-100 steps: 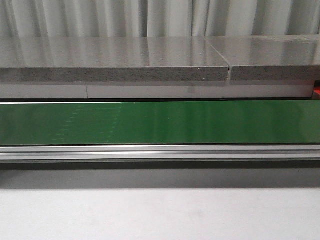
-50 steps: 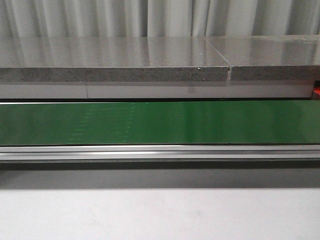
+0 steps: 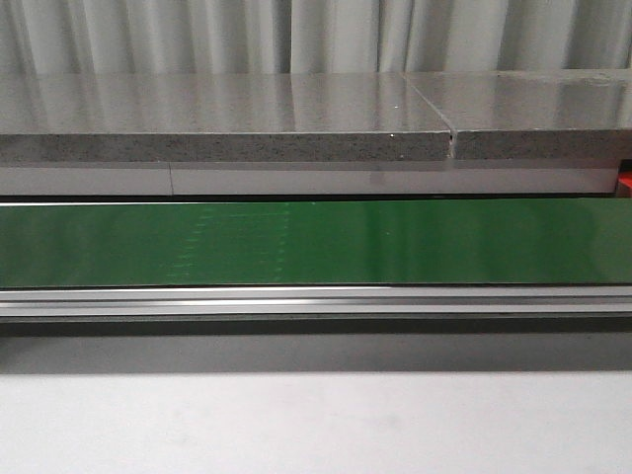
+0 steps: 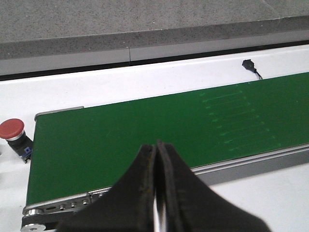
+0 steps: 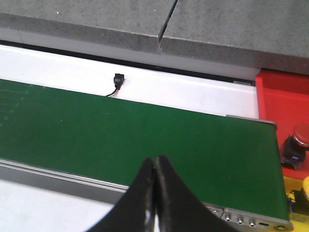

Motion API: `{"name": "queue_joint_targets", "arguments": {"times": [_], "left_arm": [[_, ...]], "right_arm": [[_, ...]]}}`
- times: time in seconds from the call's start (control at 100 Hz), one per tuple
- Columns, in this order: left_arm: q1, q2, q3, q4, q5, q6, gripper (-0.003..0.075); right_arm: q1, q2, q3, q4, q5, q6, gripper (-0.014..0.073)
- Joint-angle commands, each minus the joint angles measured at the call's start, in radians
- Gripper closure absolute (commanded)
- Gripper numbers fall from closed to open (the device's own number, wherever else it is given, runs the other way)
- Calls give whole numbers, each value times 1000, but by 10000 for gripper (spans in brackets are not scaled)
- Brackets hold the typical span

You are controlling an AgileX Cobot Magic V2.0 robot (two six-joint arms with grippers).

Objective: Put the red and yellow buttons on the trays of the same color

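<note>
A red button (image 4: 13,131) on a dark base stands on the white table just off the end of the green belt (image 4: 145,130) in the left wrist view. My left gripper (image 4: 155,145) is shut and empty above the belt's near edge. In the right wrist view a red tray (image 5: 282,99) holds a red-capped button (image 5: 297,145), and a strip of a yellow tray (image 5: 299,200) shows beside it. My right gripper (image 5: 155,158) is shut and empty over the belt (image 5: 120,140). Neither gripper shows in the front view.
The green conveyor belt (image 3: 316,242) runs across the front view with a metal rail (image 3: 316,299) along its near side. A grey stone ledge (image 3: 227,118) lies behind it. A small black connector (image 5: 117,79) with wires lies on the white table behind the belt.
A faint patch of marks on the green belt has moved to the right in the front view. Nothing else has changed there.
</note>
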Motion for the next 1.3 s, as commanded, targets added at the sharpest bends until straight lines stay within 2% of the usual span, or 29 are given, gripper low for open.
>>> {"name": "queue_joint_targets", "arguments": {"times": [0.0,0.19,0.53,0.72,0.93,1.15,1.29], "left_arm": [[-7,4,-26,-23,-65,-8,741],[-7,4,-26,-23,-65,-8,741],[-5,21,-31,-10,-154,-8,741],[-3,123,-31,-10,-213,-86,741],[-1,253,-40,-10,-309,-89,741],[101,382,-110,-8,-315,-89,741],[227,464,-178,-8,-201,-89,741]], "right_arm": [[2,-55,-8,-10,-52,-6,660],[2,-107,-6,-10,-30,-6,660],[2,-107,-6,-10,-29,-6,660],[2,-107,-6,-10,-29,-6,660],[2,-107,-6,-10,-28,-6,660],[2,-107,-6,-10,-28,-6,660],[2,-107,-6,-10,-28,-6,660]]}}
